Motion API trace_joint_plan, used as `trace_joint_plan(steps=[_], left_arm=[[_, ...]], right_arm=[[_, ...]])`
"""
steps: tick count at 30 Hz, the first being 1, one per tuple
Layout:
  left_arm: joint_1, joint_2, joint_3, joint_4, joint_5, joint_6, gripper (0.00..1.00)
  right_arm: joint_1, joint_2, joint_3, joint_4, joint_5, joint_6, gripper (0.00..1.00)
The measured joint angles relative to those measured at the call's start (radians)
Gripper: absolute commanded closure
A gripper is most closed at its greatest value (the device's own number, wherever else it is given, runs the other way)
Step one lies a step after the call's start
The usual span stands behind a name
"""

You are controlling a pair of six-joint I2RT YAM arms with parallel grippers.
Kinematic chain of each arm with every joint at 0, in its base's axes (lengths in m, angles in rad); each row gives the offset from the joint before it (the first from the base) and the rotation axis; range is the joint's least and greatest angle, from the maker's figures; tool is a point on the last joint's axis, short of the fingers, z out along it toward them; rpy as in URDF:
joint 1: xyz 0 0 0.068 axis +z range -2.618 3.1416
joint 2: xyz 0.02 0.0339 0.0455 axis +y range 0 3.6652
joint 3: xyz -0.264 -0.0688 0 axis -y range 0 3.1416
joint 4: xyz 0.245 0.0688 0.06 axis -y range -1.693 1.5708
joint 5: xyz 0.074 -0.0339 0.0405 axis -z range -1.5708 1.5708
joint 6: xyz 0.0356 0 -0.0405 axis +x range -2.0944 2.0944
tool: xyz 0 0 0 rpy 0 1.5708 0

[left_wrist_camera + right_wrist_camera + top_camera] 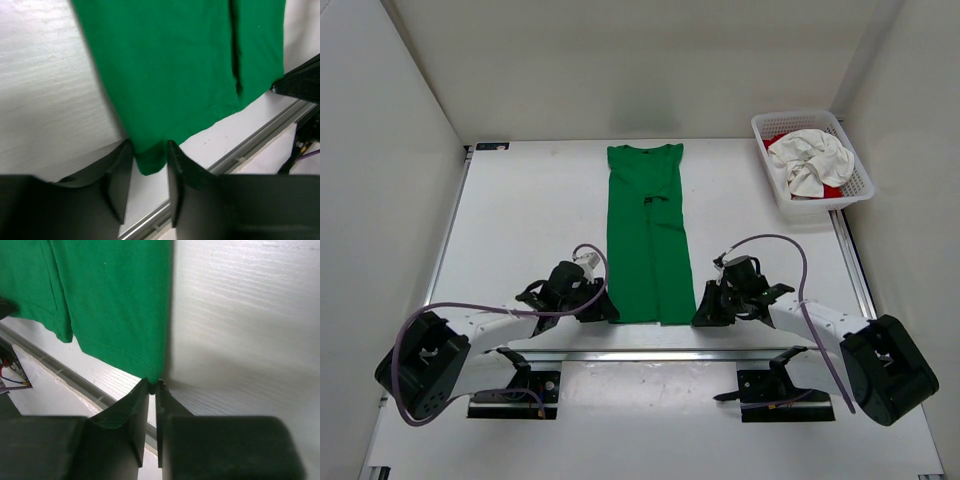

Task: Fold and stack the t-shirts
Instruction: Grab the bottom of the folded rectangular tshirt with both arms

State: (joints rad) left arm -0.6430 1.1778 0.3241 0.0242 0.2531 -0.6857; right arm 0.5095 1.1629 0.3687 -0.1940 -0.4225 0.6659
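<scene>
- The green t-shirt (645,240) lies flat on the worktop (520,220), well to the left of the basket (794,116). It is folded lengthwise into a narrow strip.
- Its long axis runs straight away from the arms. The collar end is about level with the basket and the hem end is much nearer the arms than the basket is.
- The off-white t-shirt (810,160) sits crumpled inside the basket, with the red t-shirt (832,190) showing beneath it.
- The left gripper (149,144) is at the hem corner farther from the basket. Its jaws stand partly open astride that corner, and the cloth between them is not pinched.
- The right gripper (154,383) is at the hem corner on the basket's side. Its jaws are almost together and appear to nip only the very tip of the corner.
- Risk: the right hold is so shallow that the tip could slip free once the hem is raised.
- Risk: if the hem is lifted before the left jaws close, only one corner rises and the strip skews or drags.
- Risk: either grip may catch only some of the layers, so the lengthwise fold could fall open as the hem is carried toward the collar.
</scene>
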Motion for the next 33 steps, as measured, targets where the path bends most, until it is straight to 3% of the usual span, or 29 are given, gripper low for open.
trace_joint_plan(steps=[3,5,7,13,18,23,29,33], left_arm=[[-0.021,0.026,0.0,0.016,0.007,-0.016,0.77],[-0.032,0.034,0.0,0.013,0.009,-0.018,0.9],[-0.033,0.024,-0.006,0.01,0.009,-0.017,0.94],[-0.021,-0.068,-0.047,-0.048,0.007,-0.015,1.0],[-0.055,-0.217,-0.124,-0.106,0.034,-0.065,1.0],[0.037,-0.373,-0.108,-0.211,0.122,-0.113,1.0],[0.133,-0.118,0.245,-0.229,0.118,-0.032,1.0],[0.181,0.066,0.385,-0.174,0.1,0.008,1.0]], right_arm=[[0.0,0.0,-0.002,0.0,0.002,0.003,1.0],[0.001,-0.003,-0.003,-0.001,0.004,0.003,1.0],[0.001,-0.014,-0.005,-0.002,0.008,0.004,1.0],[0.056,-0.09,-0.052,-0.002,0.026,0.038,1.0],[0.208,-0.193,-0.106,-0.037,0.06,0.131,1.0],[0.156,-0.226,-0.042,-0.145,0.074,0.121,1.0],[-0.024,-0.046,0.266,-0.188,0.068,-0.037,1.0],[-0.108,0.137,0.464,-0.156,0.056,-0.125,1.0]])
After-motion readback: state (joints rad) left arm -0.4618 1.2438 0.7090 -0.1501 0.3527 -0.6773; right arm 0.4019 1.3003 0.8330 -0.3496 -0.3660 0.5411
